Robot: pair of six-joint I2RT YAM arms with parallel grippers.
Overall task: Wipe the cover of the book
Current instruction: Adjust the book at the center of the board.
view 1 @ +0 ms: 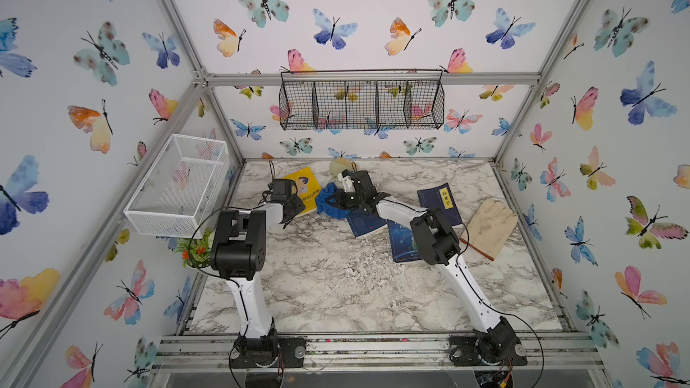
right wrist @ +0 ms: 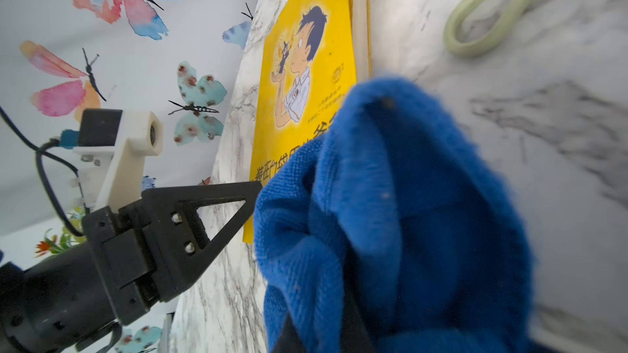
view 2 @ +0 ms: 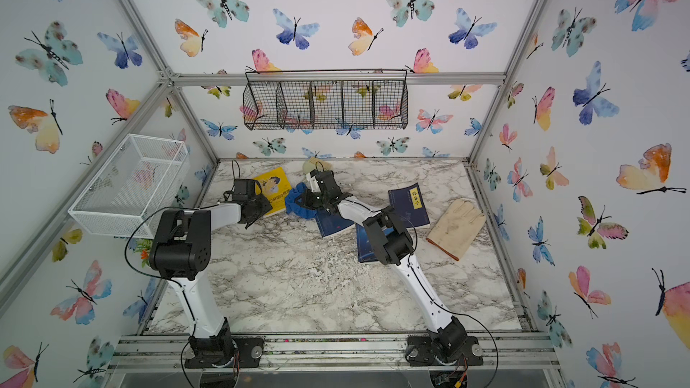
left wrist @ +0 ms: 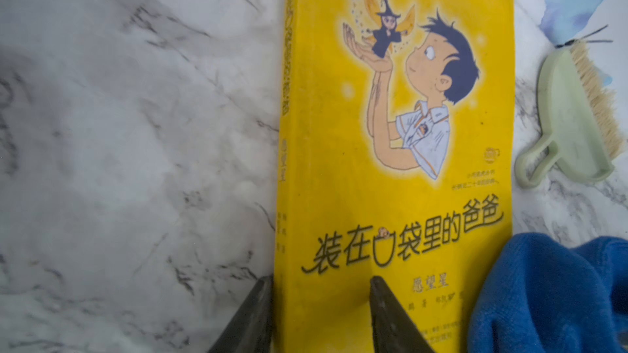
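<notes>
Marble desk under butterfly walls. The book lies flat on it toward the back, left of centre, yellow cover up.

Its long axis runs from me toward the back wall, with the far end leaning a little left. The title end is nearest me and the boy's head is at the far end. The spine is on my left, and the page edge faces the brush.

I judge it a thin paperback: light, with a bendy cover that may skate on the marble under a sideways rub. So it wants pinning, not lifting, best done at the near spine corner, which leaves most of the cover free.

My left claw stands partly open there and grips nothing. One of its fingers is over the cover and the other is off the spine, over bare desk.

My right claw is clamped on the cloth, a soft, limp blue wad bunched round the jaws. It sits at the book's near page-edge corner. I cannot tell whether it touches the cover.
</notes>
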